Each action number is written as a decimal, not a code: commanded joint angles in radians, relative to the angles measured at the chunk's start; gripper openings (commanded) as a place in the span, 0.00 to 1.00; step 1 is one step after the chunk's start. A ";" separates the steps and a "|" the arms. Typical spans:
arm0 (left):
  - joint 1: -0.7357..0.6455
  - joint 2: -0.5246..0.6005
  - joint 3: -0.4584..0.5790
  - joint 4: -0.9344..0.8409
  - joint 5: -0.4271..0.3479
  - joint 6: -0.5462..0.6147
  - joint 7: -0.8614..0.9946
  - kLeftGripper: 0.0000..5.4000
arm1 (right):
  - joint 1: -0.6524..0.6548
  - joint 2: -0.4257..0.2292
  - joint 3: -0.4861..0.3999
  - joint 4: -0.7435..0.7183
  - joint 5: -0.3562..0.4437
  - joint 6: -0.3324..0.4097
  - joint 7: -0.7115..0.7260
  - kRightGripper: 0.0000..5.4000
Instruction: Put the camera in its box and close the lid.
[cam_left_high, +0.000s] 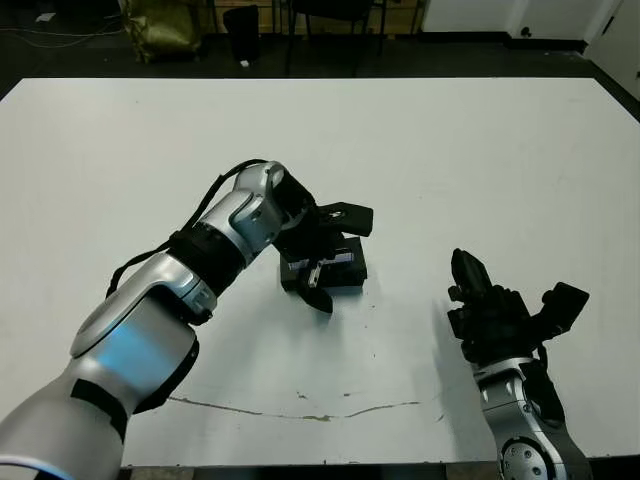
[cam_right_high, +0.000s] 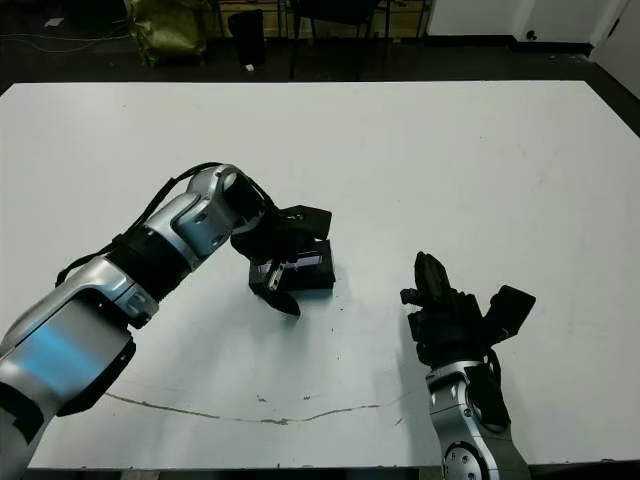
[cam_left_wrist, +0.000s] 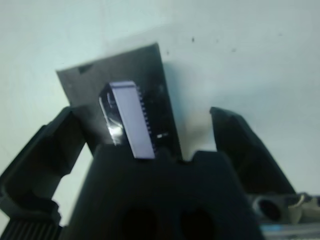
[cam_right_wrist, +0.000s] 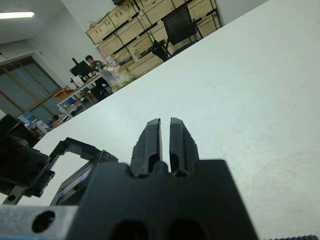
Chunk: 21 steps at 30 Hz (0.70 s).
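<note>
Head views: my left claw (cam_left_high: 325, 255) sits over the closed box on the white worktop (cam_left_high: 480, 150), near its middle, with fingers spread wide, one past the far edge and one past the near edge. The lid (cam_left_high: 345, 262) shows only as a black slab with a pale strip; whether any finger touches it I cannot tell from here. My right claw (cam_left_high: 472, 285) points level ahead, well apart to the right, holding nothing.

Left wrist view: the lid's purplish-grey strip (cam_left_wrist: 131, 119) shows plainly along the black top, lying between my two spread fingers (cam_left_wrist: 47, 150), and white worktop shows beyond it. The camera is not visible in any view.

Right wrist view: my right fingers (cam_right_wrist: 152, 142) are pressed nearly together, a thin slit between them. My left claw and the lid show dimly off to one side. A person (cam_right_wrist: 92, 62) sits at a far desk before stacked crates (cam_right_wrist: 150, 20).
</note>
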 joint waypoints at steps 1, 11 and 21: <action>0.015 -0.009 0.026 0.030 -0.010 -0.072 0.059 1.00 | 0.012 -0.008 -0.001 0.002 -0.001 0.025 -0.012 0.00; 0.035 -0.050 0.078 0.168 -0.043 -0.296 0.170 1.00 | 0.032 -0.013 0.009 -0.021 -0.019 0.026 -0.017 0.00; 0.018 -0.118 0.171 0.330 -0.113 -0.361 0.133 1.00 | 0.026 -0.018 -0.004 -0.023 -0.006 0.040 -0.024 0.00</action>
